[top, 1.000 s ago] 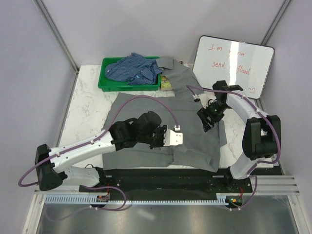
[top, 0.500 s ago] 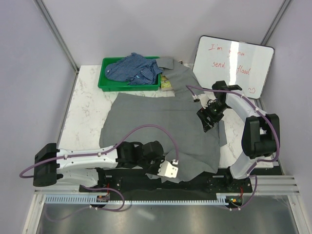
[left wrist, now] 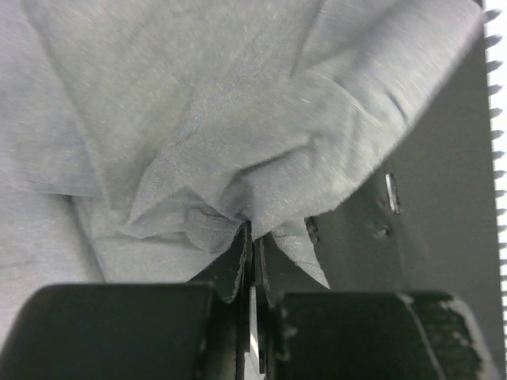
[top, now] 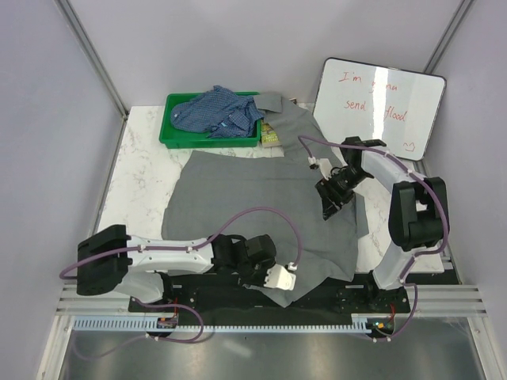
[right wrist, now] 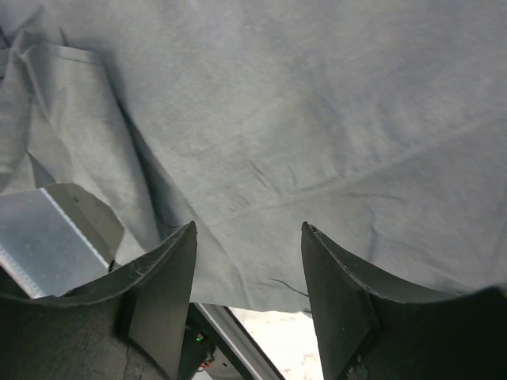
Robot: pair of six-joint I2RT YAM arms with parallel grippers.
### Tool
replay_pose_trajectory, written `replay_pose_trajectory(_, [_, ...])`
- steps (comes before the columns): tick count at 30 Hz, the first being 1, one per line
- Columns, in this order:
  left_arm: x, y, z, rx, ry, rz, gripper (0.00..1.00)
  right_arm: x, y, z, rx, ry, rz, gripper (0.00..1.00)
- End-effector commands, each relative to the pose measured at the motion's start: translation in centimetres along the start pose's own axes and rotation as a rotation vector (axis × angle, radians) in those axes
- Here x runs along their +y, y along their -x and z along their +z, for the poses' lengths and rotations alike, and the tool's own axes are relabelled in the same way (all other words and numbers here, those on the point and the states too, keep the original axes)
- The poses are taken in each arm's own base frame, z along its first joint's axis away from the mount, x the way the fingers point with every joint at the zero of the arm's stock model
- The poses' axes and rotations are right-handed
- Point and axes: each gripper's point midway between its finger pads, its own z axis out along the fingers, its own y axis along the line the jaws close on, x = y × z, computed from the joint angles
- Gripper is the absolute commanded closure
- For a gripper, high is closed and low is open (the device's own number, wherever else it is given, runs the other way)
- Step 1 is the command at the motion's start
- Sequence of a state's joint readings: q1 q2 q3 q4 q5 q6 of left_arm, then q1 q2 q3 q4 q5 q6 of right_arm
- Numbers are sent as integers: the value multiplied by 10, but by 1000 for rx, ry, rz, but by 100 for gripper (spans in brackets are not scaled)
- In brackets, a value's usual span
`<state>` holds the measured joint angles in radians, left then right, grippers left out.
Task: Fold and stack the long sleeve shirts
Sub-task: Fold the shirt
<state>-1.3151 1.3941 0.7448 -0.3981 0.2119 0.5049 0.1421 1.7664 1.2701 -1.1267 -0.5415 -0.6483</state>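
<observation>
A large grey long sleeve shirt [top: 253, 198] lies spread over the table, its collar toward the right. My left gripper [top: 293, 278] sits low at the near edge, shut on a bunched fold of the shirt's near sleeve. In the left wrist view, grey shirt cloth [left wrist: 238, 119] gathers into the closed jaws of the left gripper [left wrist: 252, 240]. My right gripper [top: 329, 199] hovers over the shirt's right side. In the right wrist view the right gripper [right wrist: 247, 229] is open, with nothing between its fingers and the grey shirt [right wrist: 277, 119] beneath. The blue checked shirt [top: 218, 111] lies crumpled in a green bin.
The green bin [top: 169, 133] stands at the back left of the marble table [top: 142, 174]. A whiteboard [top: 380, 103] leans at the back right. A small yellowish item [top: 272, 137] lies beside the bin. A black base rail [top: 222, 299] runs along the near edge.
My left gripper has pulled the grey shirt's near sleeve from the middle of the table down to the near edge, laying the cloth out. My right gripper has shifted slightly left and narrowed a little.
</observation>
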Motion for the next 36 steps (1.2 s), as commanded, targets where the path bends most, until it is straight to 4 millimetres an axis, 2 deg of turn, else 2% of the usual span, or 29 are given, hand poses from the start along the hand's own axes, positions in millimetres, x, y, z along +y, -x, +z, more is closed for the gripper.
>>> replay_pose_trajectory(1, [0,41,-26,-149,-10,26,98,23,2,11,-10,125,8,38])
replay_pose_trajectory(4, [-3,67,-57,-223,-25,26,98,22,5,7,-13,116,-20,33])
replay_pose_trajectory(5, [0,77,-75,-250,-24,-25,98,23,10,-3,-32,100,-47,27])
replay_pose_trajectory(6, [3,81,-83,-268,-28,-51,98,23,15,-11,-67,93,-55,24])
replay_pose_trajectory(7, [19,80,-96,-277,-2,-112,98,26,23,-23,-108,92,-68,18])
replay_pose_trajectory(8, [25,80,-102,-289,2,-161,98,33,30,-38,-167,88,-122,17])
replay_pose_trajectory(9, [31,80,-107,-299,3,-187,98,35,33,-52,-219,92,-125,13])
replay_pose_trajectory(10, [44,77,-111,-301,31,-223,98,53,42,-72,-305,110,-165,10])
replay_pose_trajectory(12, [50,75,-113,-307,30,-256,98,66,44,-85,-365,96,-224,7])
replay_pose_trajectory(13, [56,75,-114,-310,39,-272,98,79,44,-98,-410,76,-272,5])
replay_pose_trajectory(14, [59,73,-109,-294,33,-300,98,86,42,-102,-428,70,-293,4])
replay_pose_trajectory(16, [64,75,-110,-304,25,-326,98,103,32,-112,-455,42,-346,4])
replay_pose_trajectory(20, [77,78,-111,-319,45,-376,98,126,8,-123,-470,-24,-430,2])
replay_pose_trajectory(25, [92,79,-112,-329,49,-450,98,160,0,-131,-546,-5,-515,2])
replay_pose_trajectory(31, [105,90,-115,-363,10,-539,98,162,19,-124,-619,-17,-533,2])
replay_pose_trajectory(36, [109,94,-113,-372,-16,-589,98,175,32,-115,-664,31,-530,2])
